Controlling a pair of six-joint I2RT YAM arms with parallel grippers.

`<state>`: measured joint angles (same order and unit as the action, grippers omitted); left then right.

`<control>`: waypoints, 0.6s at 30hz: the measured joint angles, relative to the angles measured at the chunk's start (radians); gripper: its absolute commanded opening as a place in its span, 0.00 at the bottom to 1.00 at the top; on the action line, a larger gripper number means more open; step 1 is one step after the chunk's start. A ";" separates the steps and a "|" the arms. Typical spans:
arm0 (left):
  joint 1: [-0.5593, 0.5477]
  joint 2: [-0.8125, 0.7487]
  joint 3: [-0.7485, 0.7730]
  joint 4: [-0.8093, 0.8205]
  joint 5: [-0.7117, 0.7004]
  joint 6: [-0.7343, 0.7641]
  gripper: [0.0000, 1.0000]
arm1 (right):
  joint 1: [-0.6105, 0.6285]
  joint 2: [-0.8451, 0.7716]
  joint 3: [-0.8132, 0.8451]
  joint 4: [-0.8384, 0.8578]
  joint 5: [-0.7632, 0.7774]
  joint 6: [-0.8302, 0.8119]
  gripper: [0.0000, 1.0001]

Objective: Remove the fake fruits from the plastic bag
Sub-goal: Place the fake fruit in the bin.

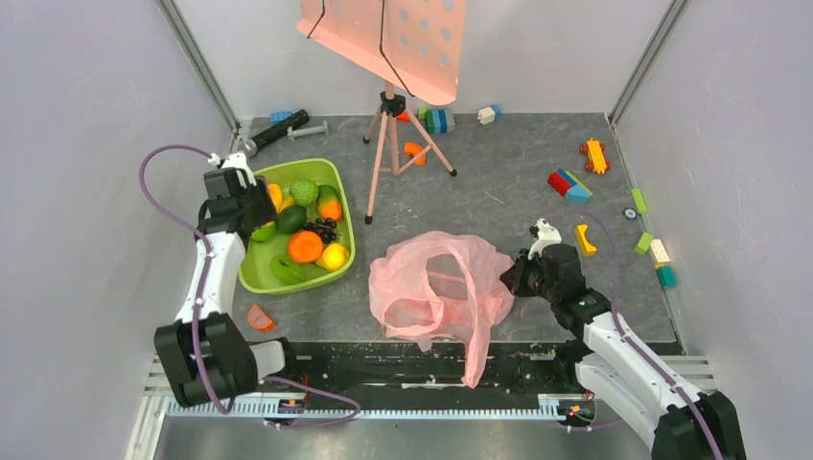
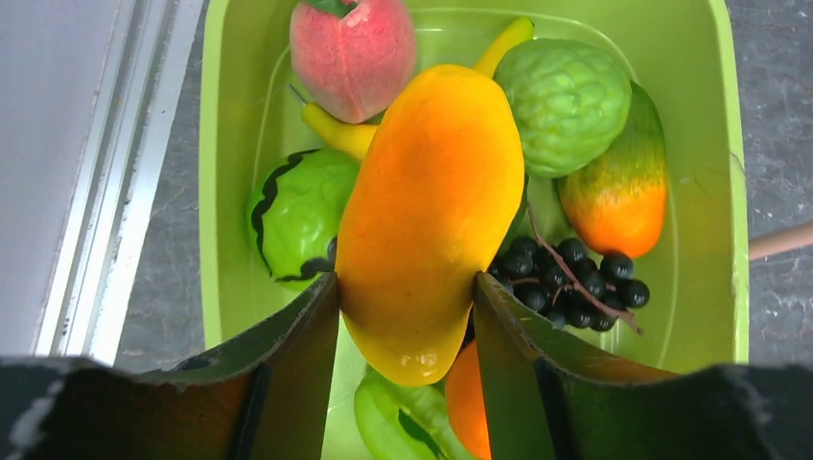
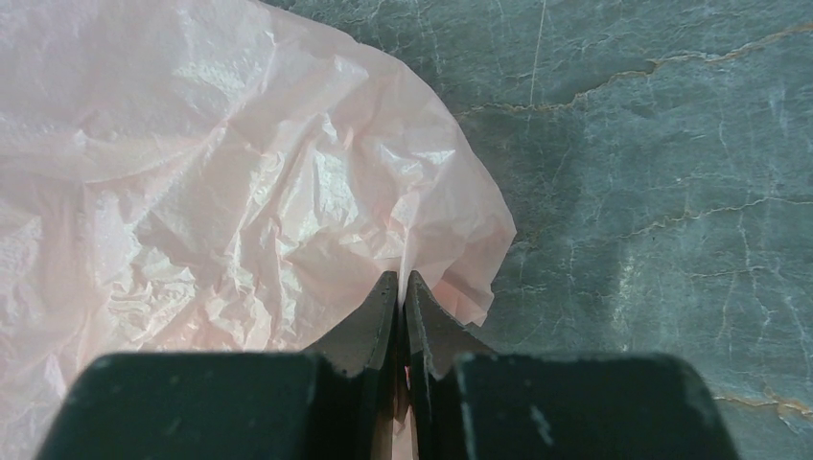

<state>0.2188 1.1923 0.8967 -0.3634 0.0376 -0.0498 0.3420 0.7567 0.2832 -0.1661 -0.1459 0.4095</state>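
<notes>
The left claw (image 2: 405, 281) pinches a mango (image 2: 431, 182) between its fingers, over the green bin (image 2: 731, 172) of fruits at the desk's left. The right claw (image 3: 401, 280) is pressed together on the right edge of the bag (image 3: 192, 172). The bag lies crumpled on the desk (image 3: 652, 192), spreading left from that claw, with part of it trailing over the near edge.
</notes>
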 measured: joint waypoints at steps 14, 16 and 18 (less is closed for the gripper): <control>0.002 0.165 0.071 0.056 0.050 -0.132 1.00 | 0.000 0.005 0.003 -0.001 -0.008 -0.027 0.00; 0.002 0.140 0.071 0.055 0.064 -0.145 1.00 | 0.000 0.008 0.011 -0.004 -0.014 -0.051 0.00; 0.002 0.092 0.071 0.055 0.087 -0.151 1.00 | 0.000 0.010 0.024 -0.006 -0.021 -0.080 0.00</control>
<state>0.2207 1.2842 0.9680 -0.3084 0.1249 -0.2008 0.3420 0.7662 0.3077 -0.1726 -0.1673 0.3298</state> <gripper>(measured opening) 0.993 0.007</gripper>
